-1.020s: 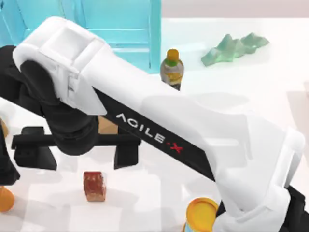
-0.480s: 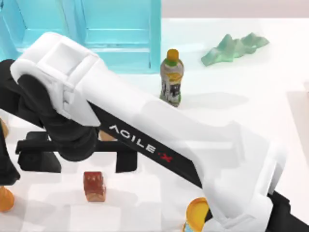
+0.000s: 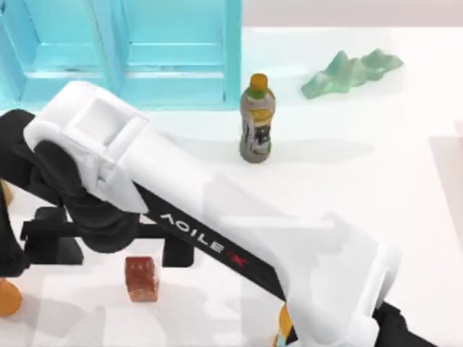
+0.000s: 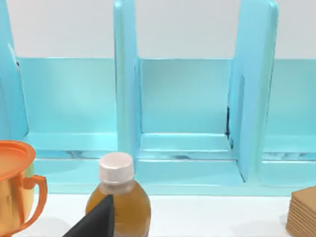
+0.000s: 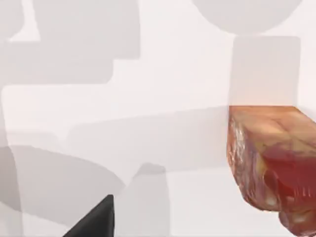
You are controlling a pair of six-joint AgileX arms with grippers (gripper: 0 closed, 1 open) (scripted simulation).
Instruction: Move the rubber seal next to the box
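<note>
The rubber seal [image 3: 142, 278], a small glossy reddish-brown chunk, lies on the white table near the front left. My right gripper [image 3: 116, 260] hovers just behind it, open, with its black fingers spread wide to either side and nothing between them. In the right wrist view the seal [image 5: 274, 168] fills the edge, apart from one dark fingertip [image 5: 96, 219]. The box is hidden under my right arm in the top view; its tan corrugated corner [image 4: 302, 213] peeks into the left wrist view. My left arm [image 3: 7, 242] is parked at the left edge.
A teal rack [image 3: 145, 50] spans the back left. A yellow-capped bottle [image 3: 256, 126] stands at the centre back and a green crumpled lump [image 3: 347, 72] at the back right. An orange cup [image 3: 7, 298] and a yellow-topped can [image 3: 282, 327] sit along the front.
My right arm has swung toward the front of the table, uncovering the bottle and covering more of the can. Its gripper has come closer to the seal, which has not moved.
</note>
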